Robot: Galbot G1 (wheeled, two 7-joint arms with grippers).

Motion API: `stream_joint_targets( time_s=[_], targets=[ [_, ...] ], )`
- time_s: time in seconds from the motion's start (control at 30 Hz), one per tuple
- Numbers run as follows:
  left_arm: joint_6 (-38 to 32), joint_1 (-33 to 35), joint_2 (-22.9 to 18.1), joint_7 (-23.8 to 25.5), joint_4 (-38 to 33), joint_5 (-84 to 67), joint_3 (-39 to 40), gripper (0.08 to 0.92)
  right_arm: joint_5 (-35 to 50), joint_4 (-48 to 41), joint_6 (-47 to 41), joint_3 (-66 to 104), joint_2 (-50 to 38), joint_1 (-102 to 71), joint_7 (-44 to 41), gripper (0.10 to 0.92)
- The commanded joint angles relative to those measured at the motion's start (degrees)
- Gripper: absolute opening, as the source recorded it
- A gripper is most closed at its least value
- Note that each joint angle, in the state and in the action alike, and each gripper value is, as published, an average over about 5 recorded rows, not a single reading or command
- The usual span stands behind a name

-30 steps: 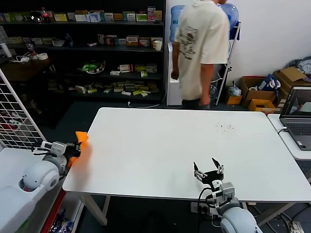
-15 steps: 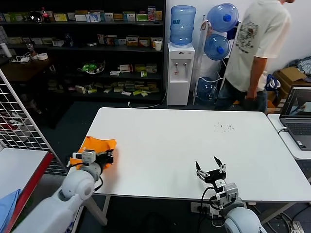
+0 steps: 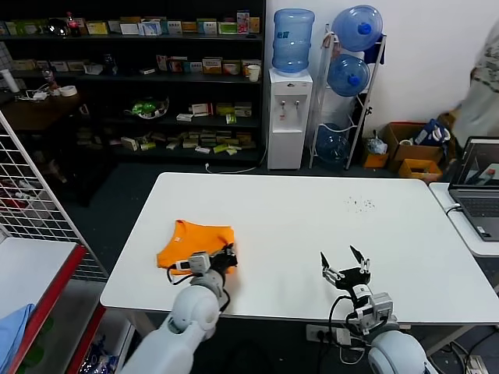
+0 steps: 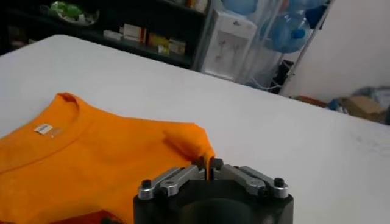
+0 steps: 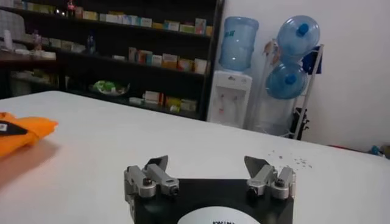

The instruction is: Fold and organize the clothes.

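The bright orange T-shirt (image 3: 195, 241) lies on the left part of the white table (image 3: 312, 226), with its collar and label toward the left. My left gripper (image 3: 228, 254) is shut on a corner of the shirt at its right edge. In the left wrist view the gripper (image 4: 208, 165) pinches an orange fold of the T-shirt (image 4: 91, 158) between closed jaws. My right gripper (image 3: 345, 262) is open and empty above the table's front edge, right of centre. In the right wrist view that gripper (image 5: 206, 164) has its jaws wide apart, and the T-shirt (image 5: 21, 131) shows far off to one side.
A laptop (image 3: 477, 187) sits on a side table at the right. A wire rack (image 3: 31, 195) and a lower white surface with a blue cloth (image 3: 12, 331) stand at the left. Shelves and a water dispenser (image 3: 290, 93) are behind the table.
My left gripper has dragged the orange T-shirt from the table's left edge rightward onto the table, where it now lies spread. The person behind has walked off to the right. The right gripper barely moved.
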Motion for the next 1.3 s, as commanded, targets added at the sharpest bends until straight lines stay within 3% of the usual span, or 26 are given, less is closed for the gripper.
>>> stream_joint_targets(
  time_s=[0.03,0.33,0.5,0.6,0.67,0.83,1.03,1.17,1.3],
  targets=[
    [-10.8,-1.0,-17.0,-0.1,7.2,-1.0,0.9,0.127,0.9,-0.6,0.9,1.2,-0.3,0.0,0.6,0.823],
    [-21.0,-3.2,-18.7,3.3,15.5,-2.9,-0.2,0.127,1.1,-1.6,0.1,1.5,0.0,0.4,1.2,0.823],
    [-24.0,-2.8,-18.7,7.7,15.9,-0.4,1.0,0.140,1.1,-2.2,-0.5,1.4,0.1,1.3,1.4,0.823],
    [-24.8,-2.1,-18.1,11.0,14.2,3.4,2.3,0.201,1.0,-2.2,-1.3,2.1,0.2,1.5,0.9,0.823],
    [-24.9,-1.1,-15.8,13.3,12.0,7.0,3.4,0.253,1.1,-2.2,-2.0,3.1,0.5,1.4,-0.4,0.823],
    [-26.8,3.1,-5.6,18.4,6.3,17.7,3.6,0.392,1.2,-2.3,-3.7,7.3,3.3,1.2,-5.7,0.823],
    [-30.2,9.0,4.5,19.5,2.6,27.7,-0.7,0.565,-2.0,-3.6,-5.0,11.4,7.8,2.5,-11.6,0.823],
    [-31.1,11.4,8.2,19.5,2.2,28.8,-4.6,0.678,-5.4,-4.6,-4.6,13.8,10.9,3.0,-14.9,0.823],
    [-28.5,13.0,9.1,19.7,1.4,28.8,-8.5,0.780,-10.8,-5.7,-1.9,15.4,13.1,3.3,-16.6,0.823]
  ],
)
